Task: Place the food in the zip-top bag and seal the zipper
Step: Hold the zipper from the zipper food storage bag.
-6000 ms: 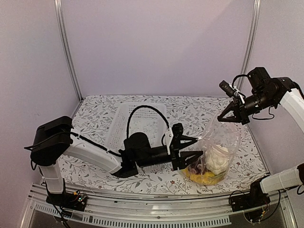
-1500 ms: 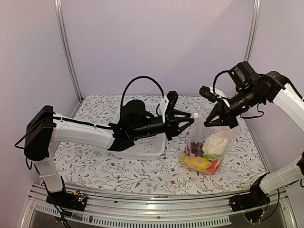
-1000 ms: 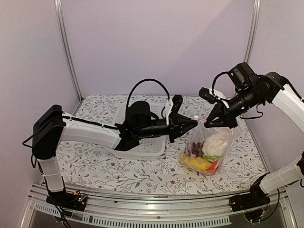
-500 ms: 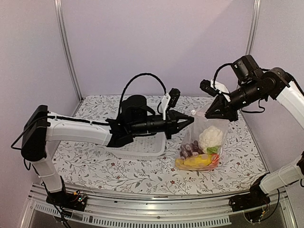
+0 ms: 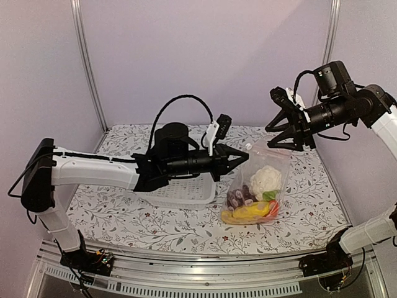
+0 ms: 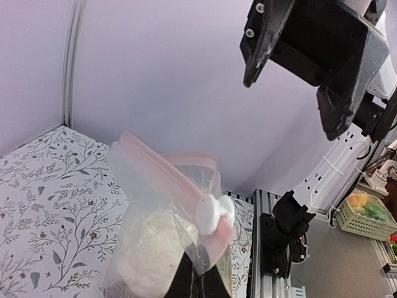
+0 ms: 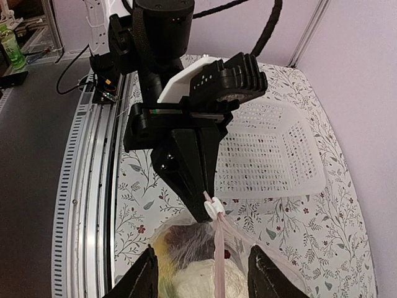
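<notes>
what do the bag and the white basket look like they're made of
The zip-top bag: thin clear plastic film, glossy and crinkled; the food shows through it. The basket: probably rigid moulded plastic, white and matte, pierced with a regular lattice of holes.

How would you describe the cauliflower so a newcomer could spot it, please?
On the floral table, find the clear bag right of the white basket. The cauliflower sits uppermost inside: the only white, bumpy piece, above the purple grapes.
</notes>
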You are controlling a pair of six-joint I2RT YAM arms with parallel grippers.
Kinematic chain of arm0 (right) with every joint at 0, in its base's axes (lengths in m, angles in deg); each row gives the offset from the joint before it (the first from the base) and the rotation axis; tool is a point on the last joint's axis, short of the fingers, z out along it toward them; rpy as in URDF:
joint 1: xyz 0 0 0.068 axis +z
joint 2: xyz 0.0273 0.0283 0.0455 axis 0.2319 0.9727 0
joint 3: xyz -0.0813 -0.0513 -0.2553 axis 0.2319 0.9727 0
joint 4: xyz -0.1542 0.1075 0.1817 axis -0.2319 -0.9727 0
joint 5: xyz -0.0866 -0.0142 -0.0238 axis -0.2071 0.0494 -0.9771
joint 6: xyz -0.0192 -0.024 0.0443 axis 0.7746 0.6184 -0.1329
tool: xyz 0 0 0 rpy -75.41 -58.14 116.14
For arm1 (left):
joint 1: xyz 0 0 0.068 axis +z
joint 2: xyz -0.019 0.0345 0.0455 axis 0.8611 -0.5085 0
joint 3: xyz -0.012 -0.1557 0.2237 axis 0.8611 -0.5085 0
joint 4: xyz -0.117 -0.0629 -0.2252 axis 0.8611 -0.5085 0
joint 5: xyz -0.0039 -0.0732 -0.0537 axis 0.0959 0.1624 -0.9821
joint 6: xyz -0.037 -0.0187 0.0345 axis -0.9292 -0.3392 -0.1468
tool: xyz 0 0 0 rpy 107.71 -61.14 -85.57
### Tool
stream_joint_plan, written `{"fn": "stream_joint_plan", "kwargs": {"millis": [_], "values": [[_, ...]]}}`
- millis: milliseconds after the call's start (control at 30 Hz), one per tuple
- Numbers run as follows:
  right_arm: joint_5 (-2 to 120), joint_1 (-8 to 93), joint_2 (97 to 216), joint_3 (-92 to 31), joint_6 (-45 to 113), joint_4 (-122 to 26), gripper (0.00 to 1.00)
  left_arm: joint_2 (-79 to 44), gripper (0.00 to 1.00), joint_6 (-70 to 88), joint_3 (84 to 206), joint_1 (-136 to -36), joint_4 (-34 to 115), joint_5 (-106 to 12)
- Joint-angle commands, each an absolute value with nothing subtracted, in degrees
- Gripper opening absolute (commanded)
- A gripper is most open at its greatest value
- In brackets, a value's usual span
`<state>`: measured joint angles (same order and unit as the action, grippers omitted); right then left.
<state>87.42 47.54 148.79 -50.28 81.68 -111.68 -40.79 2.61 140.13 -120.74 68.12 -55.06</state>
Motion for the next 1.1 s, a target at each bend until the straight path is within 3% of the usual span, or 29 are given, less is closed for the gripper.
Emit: {"fn": "stream_joint_plan", "kwargs": {"millis": [0,333,667,900,1067], "values": [[90.6,48.2,151.3,-50.3,85.5,-109.6,0.49,-37.4,0.00,4.5,139.9,-121.9,66.9,-54.9],[91.7,51.2,156.9,-51.2,88.4,-110.4,0.51,-36.1,0.00,8.1,139.6,-123.5,64.4,-54.5],[90.9,52.2,157.0,-50.8,87.8,-111.6,0.34,-34.7,0.00,8.5,138.8,-123.7,65.4,-53.1],[88.4,53.7,157.2,-49.3,87.9,-111.4,0.35,-34.4,0.00,8.6,138.5,-123.7,65.4,-52.8],[88.4,54.2,157.2,-49.1,87.5,-110.7,0.26,-34.2,0.00,8.6,138.2,-123.7,65.4,-52.7]]}}
